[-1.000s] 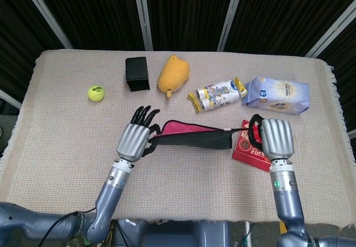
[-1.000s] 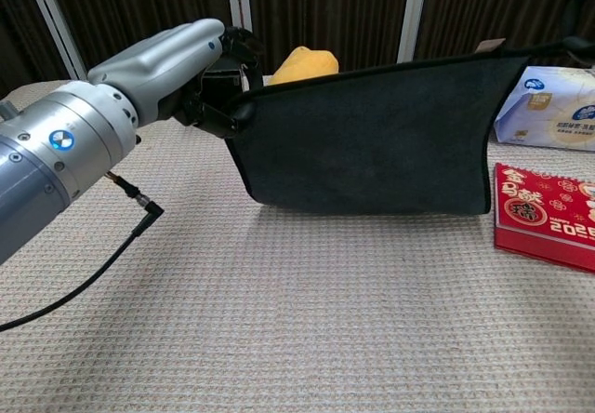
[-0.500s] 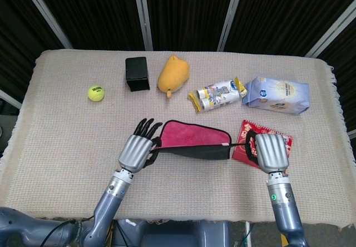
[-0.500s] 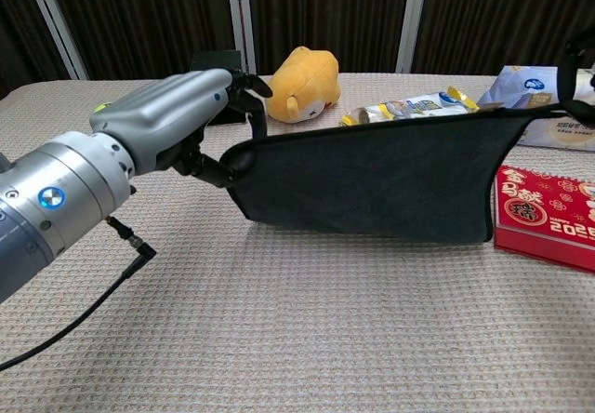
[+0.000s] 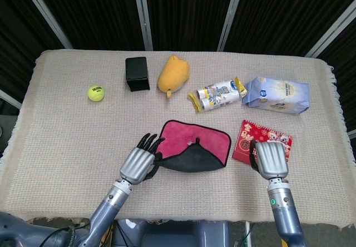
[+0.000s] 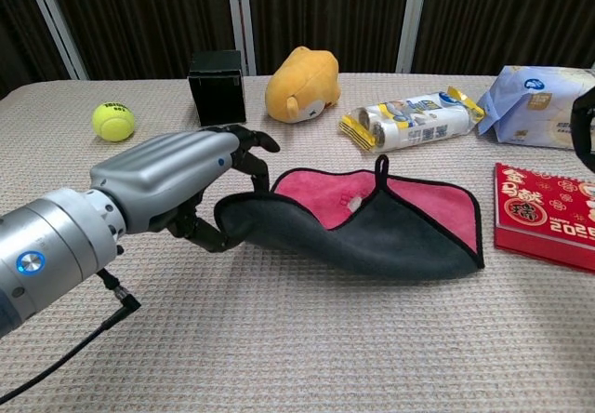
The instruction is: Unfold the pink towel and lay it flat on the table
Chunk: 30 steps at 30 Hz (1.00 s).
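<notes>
The pink towel (image 5: 196, 138) lies on the table near its front middle, pink face up. Its near part (image 6: 372, 241) is turned over and shows the dark underside, with a small loop at the fold's peak. My left hand (image 5: 139, 163) grips the towel's left corner just above the table, seen large in the chest view (image 6: 177, 185). My right hand (image 5: 270, 159) hovers to the right of the towel, apart from it and holding nothing. Most of its fingers are hidden under its back, and only a dark curved finger (image 6: 584, 129) shows at the edge of the chest view.
A red printed box (image 5: 267, 136) lies beside the towel's right edge, under my right hand. Along the back are a tennis ball (image 5: 95, 93), a black box (image 5: 137, 73), a yellow plush (image 5: 173, 74), snack packs (image 5: 219, 95) and a blue tissue pack (image 5: 278, 95).
The towel, stretched in the air between both hands, has come down onto the table. My right hand has let go of its corner. Both hands have moved toward the near edge.
</notes>
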Each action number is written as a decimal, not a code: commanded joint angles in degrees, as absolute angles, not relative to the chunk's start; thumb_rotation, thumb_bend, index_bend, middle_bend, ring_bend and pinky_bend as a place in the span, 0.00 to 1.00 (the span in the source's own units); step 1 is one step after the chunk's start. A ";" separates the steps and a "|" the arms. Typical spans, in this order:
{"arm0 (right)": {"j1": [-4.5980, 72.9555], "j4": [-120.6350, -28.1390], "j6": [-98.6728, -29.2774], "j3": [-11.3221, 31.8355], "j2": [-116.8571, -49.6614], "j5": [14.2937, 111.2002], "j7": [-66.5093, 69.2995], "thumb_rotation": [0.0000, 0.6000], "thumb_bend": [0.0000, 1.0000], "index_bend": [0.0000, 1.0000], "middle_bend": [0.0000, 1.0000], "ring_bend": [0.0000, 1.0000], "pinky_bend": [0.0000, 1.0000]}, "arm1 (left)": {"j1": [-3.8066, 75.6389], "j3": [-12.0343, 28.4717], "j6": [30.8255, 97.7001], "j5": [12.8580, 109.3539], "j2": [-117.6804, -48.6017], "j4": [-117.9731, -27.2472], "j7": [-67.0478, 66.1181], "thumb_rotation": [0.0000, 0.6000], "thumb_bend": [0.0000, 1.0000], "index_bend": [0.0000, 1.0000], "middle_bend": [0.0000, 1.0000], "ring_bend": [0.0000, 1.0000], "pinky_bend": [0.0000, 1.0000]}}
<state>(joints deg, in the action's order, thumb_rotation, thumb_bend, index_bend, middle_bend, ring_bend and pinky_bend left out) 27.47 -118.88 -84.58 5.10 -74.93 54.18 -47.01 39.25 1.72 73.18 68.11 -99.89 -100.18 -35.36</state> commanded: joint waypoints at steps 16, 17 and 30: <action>29.76 -124.63 -86.86 5.74 -74.27 43.43 -57.36 1.00 0.51 0.00 0.48 0.49 0.47 | 38.40 0.86 66.34 66.14 -93.30 -105.42 -32.24 1.00 0.15 0.12 0.01 0.00 0.00; 29.76 -124.59 -86.55 5.76 -73.92 44.00 -56.73 1.00 0.51 0.00 0.47 0.48 0.46 | 38.22 0.90 66.26 66.00 -92.92 -105.65 -31.85 1.00 0.15 0.10 0.01 0.00 0.00; 27.89 -118.20 -78.50 4.44 -70.13 51.08 -42.27 1.00 0.51 0.00 0.34 0.33 0.30 | 31.87 1.38 72.39 70.75 -84.62 -109.76 -20.23 1.00 0.06 0.00 0.00 0.00 0.00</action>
